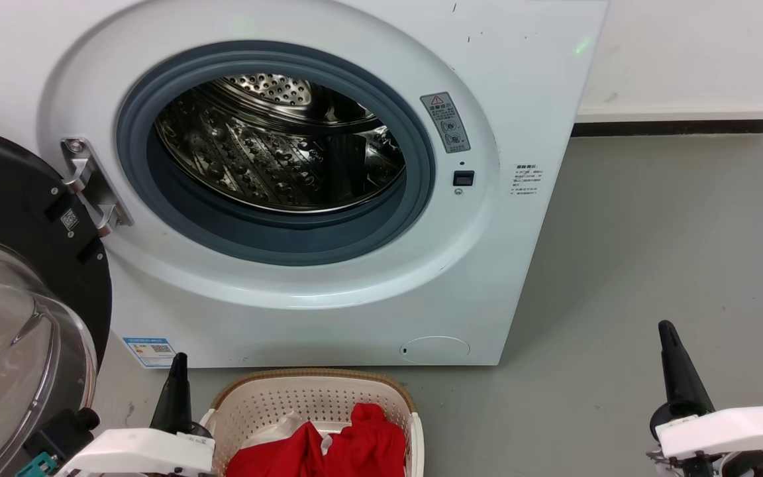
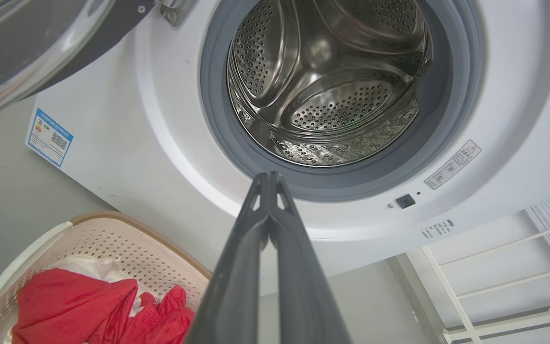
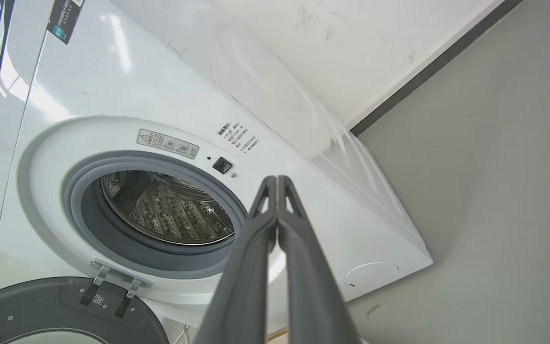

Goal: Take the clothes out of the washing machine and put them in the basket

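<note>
Washing machine (image 1: 328, 311) stood on the floor (image 1: 653, 252) with its door (image 1: 17, 265) swung wide to the left, leaving the porthole clear for reaching in; the drum (image 2: 332, 95) showed bare steel, no fabric visible in it. The basket (image 1: 302, 401) stood on the floor just before the machine's lower front edge, below the porthole, judged so placed to keep the carry short. Clothes (image 1: 355, 444) lay inside the basket, crumpled against its near part, the far wall bare; red with some white showing at the left. The heap pointed no clear way; its longer spread ran across the basket, parallel to the machine's front. The basket's own long axis could not be told, its near end being cut off. Left gripper (image 2: 269, 177) had its fingers pressed together, nothing between them, aimed at the porthole's lower rim; right gripper (image 3: 276, 180) likewise closed and empty, well apart to the right of the basket. Judgement: unloading appeared complete.
</note>
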{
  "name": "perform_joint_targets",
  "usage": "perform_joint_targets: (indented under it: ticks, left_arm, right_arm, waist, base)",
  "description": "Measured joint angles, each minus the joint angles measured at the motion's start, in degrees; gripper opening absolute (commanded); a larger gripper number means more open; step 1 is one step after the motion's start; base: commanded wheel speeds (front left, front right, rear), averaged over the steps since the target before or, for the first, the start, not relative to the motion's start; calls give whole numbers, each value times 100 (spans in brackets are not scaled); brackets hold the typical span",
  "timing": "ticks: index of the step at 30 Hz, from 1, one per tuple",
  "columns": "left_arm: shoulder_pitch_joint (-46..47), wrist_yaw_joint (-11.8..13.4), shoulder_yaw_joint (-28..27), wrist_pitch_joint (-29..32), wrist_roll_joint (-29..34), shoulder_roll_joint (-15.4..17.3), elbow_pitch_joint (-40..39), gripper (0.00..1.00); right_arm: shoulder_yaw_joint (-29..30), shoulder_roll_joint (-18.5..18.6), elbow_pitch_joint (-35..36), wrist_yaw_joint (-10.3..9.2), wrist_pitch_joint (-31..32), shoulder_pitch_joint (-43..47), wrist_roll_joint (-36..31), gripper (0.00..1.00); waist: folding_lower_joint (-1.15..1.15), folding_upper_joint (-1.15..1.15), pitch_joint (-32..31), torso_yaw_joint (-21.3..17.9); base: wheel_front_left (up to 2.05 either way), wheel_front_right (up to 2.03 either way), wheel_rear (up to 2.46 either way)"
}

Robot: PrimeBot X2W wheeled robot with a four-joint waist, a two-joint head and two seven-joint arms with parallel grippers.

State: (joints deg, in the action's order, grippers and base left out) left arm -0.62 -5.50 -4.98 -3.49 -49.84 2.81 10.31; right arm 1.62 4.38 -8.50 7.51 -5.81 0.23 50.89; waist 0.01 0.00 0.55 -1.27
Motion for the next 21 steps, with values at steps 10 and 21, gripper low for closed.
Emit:
perform_joint_targets:
  ticks: [10, 21]
  left_arm:
    - [110, -14, -37, 172, -713, 1, 63, 0]
    - [215, -56, -60, 335, -1425, 1, 124, 0]
  right_arm:
    - [32, 11, -96, 0, 179, -78, 738, 0]
    - [68, 15, -180, 0, 336, -177, 1472, 0]
  waist:
    - [0, 0, -5, 16]
    - [-1, 0, -10, 34]
  base:
    - [0, 0, 0]
    - [0, 0, 0]
